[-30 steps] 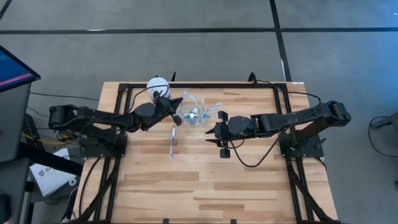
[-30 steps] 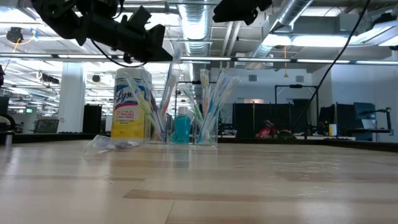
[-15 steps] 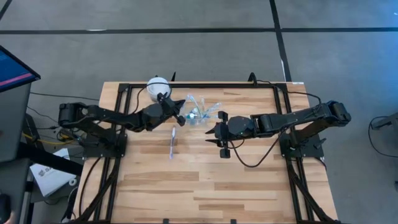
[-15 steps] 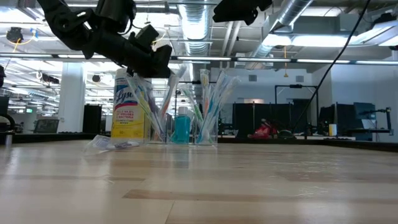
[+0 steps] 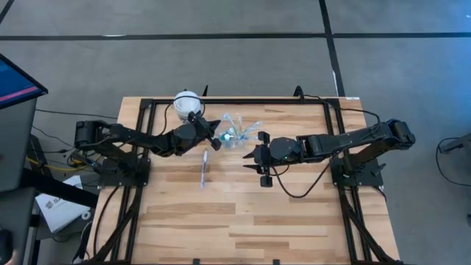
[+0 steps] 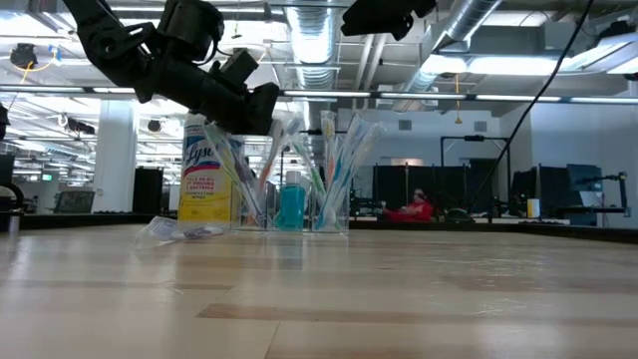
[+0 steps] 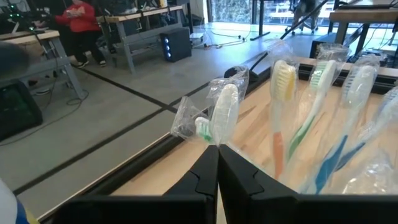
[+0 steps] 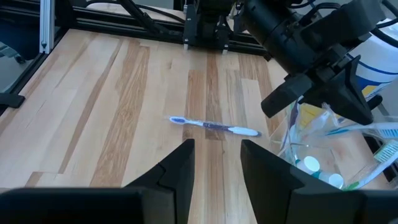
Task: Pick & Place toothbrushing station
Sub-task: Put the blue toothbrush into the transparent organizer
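Wooden table (image 5: 243, 213), pale butcher-block planks, bordered by a black metal frame (image 5: 235, 101). Yellow canister (image 6: 207, 179) with white lid (image 5: 185, 100), upright near the table's far edge. Crumpled clear wrapper (image 6: 179, 230) lay flat on the boards near the canister. Dark monitor (image 5: 16, 81) stood beside the table. Papers (image 5: 60, 206) lay on the floor. A person in red (image 7: 78, 15) sat at a distant bench.

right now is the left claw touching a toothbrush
Touching. The left wrist view shows the left claw shut on the handle of a wrapped toothbrush, which stands up from between its closed fingers, next to the other brushes in the cup.
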